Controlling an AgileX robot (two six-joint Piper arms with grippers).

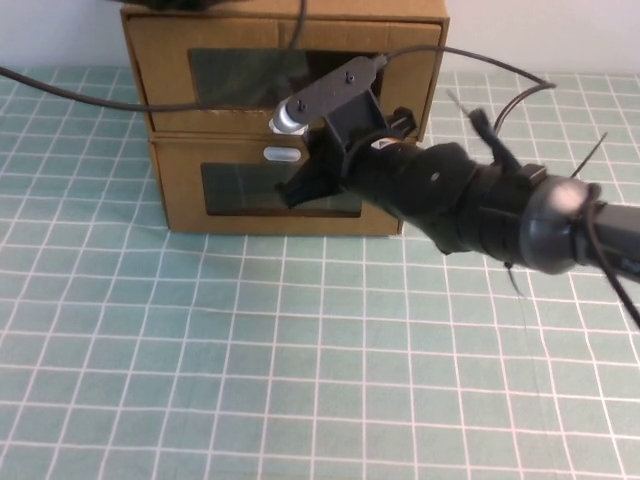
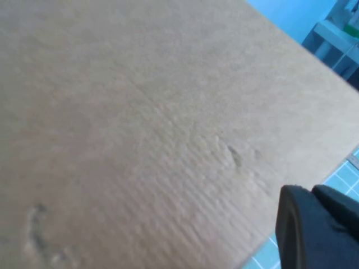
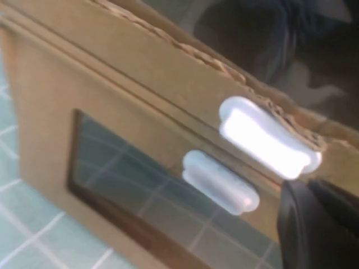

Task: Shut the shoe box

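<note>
Checked mat (image 1: pixel 300 350), stacked shoe box (image 1: pixel 290 85), right claw (image 1: pixel 310 180).

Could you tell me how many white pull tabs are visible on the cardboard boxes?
2. The upper tab sits below the shoe box window; the lower tab sits above the lower box window. The right gripper is beside them; others may be hidden.

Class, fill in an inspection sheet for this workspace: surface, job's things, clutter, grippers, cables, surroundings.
Surface: green mat with white grid.
Job's things: shoe box, upper of two stacked; pull tab below its window.
Clutter: second cardboard box underneath, tab above its window.
Grippers: right gripper at the box fronts beside the tabs; left gripper close to plain cardboard, unseen in the high view.
Cables: black cable crossing the shoe box front.
Surroundings: pale wall behind.
</note>
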